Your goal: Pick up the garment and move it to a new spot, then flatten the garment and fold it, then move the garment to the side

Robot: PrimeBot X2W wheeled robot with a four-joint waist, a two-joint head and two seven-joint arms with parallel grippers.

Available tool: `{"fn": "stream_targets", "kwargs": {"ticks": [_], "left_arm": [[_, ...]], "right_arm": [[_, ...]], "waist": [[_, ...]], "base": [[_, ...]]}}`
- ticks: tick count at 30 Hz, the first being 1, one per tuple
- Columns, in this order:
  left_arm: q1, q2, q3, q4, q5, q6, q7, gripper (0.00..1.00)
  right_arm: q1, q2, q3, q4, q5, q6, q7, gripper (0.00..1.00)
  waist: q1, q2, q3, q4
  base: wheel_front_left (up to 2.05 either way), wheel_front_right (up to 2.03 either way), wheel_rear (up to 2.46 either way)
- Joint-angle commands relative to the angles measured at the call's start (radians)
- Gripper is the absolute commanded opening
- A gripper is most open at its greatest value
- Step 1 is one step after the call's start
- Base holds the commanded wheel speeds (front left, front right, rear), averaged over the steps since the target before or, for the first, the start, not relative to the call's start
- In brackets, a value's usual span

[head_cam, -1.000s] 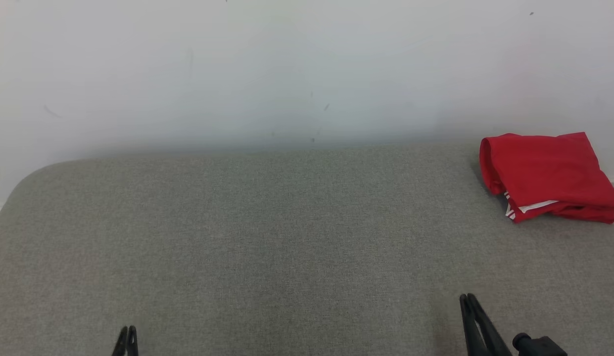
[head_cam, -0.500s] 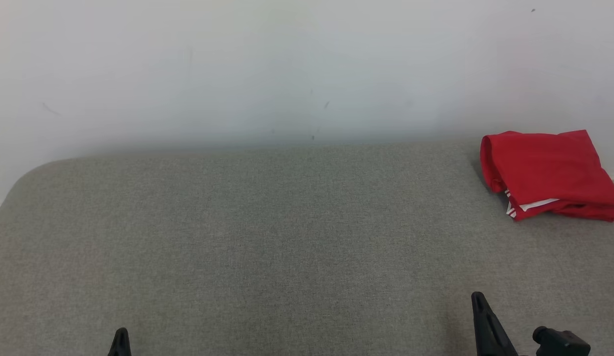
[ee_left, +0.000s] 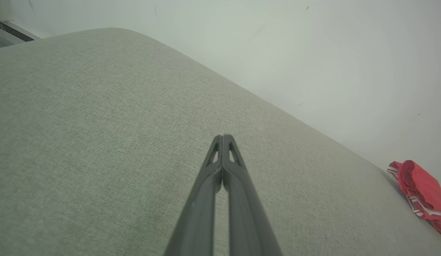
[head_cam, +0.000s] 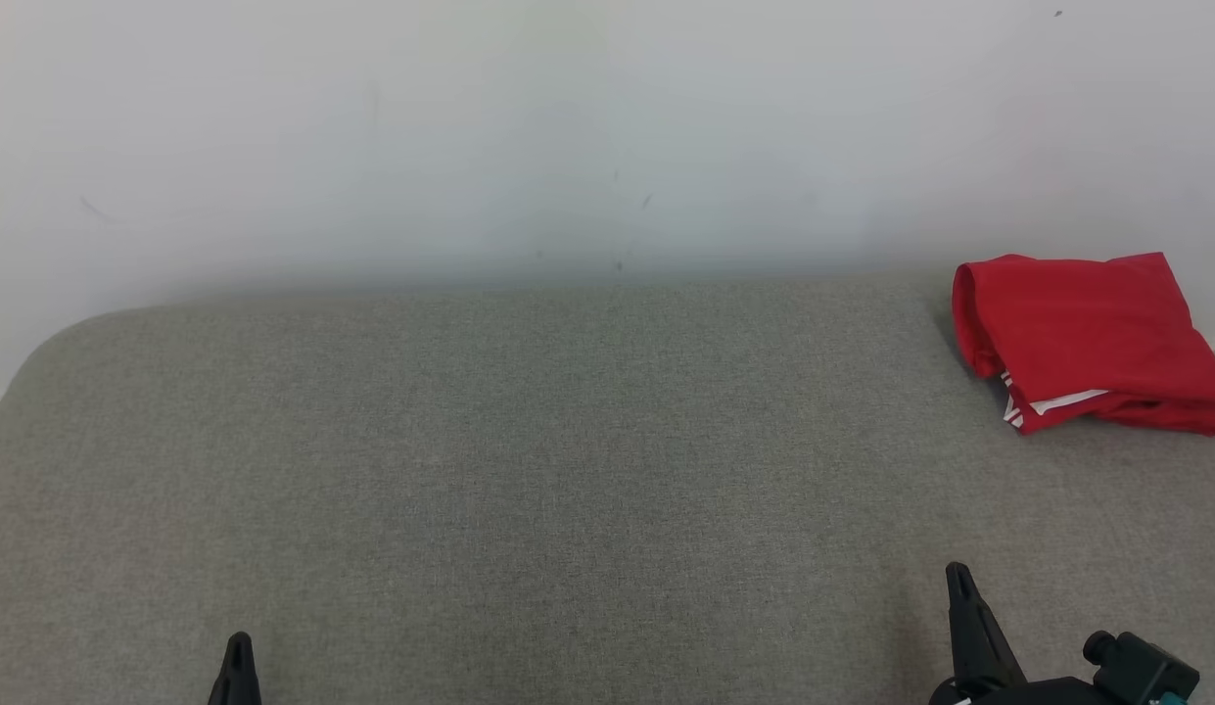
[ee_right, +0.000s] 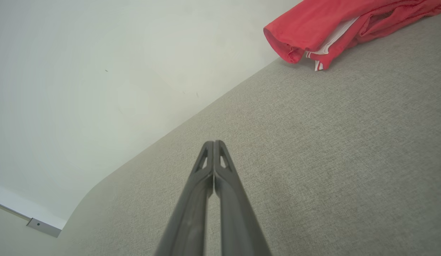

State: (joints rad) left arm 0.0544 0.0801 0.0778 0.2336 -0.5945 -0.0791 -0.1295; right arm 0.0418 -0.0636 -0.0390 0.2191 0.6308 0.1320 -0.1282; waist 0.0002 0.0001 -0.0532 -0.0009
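Note:
The garment is red with white trim and lies folded at the far right of the grey padded table, up against the wall. It also shows in the left wrist view and in the right wrist view. My left gripper is shut at the lower left, its tips pressed together over bare fabric. At the lower right my right gripper is shut too, tips touching, well short of the garment. Neither holds anything.
A pale wall rises directly behind the table. The table's far left corner is rounded, with a strip of floor trim beyond it. Wide bare fabric stretches between the two grippers.
Both grippers have closed from slightly parted to fully shut. The right gripper has shifted a little to the right; the left is about where it was. The garment has not moved apart from a small camera shift.

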Motion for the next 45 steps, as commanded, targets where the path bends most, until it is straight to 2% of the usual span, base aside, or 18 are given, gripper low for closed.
{"fn": "stream_targets", "kwargs": {"ticks": [1, 26, 45], "left_arm": [[-0.03, 0.001, 0.005, -0.013, -0.041, -0.002, 0.007, 0.0], [-0.08, -0.01, 0.017, -0.005, -0.388, -0.02, 0.091, 0.0], [-0.11, -0.016, 0.024, 0.001, -0.587, -0.031, 0.14, 0.0]], "right_arm": [[-0.027, 0.002, -0.004, -0.012, 0.039, -0.001, 0.008, 0.0], [-0.074, 0.006, -0.03, 0.001, 0.372, -0.001, 0.092, 0.0], [-0.099, 0.009, -0.045, 0.008, 0.565, -0.001, 0.14, 0.0]], "waist": [[-0.0001, -0.0001, 0.001, 0.0], [-0.0001, -0.0001, 0.015, 0.0], [-0.0001, -0.0001, 0.026, 0.0]], "base": [[0.0, 0.0, 0.0], [0.0, 0.0, 0.0], [0.0, 0.0, 0.0]]}}
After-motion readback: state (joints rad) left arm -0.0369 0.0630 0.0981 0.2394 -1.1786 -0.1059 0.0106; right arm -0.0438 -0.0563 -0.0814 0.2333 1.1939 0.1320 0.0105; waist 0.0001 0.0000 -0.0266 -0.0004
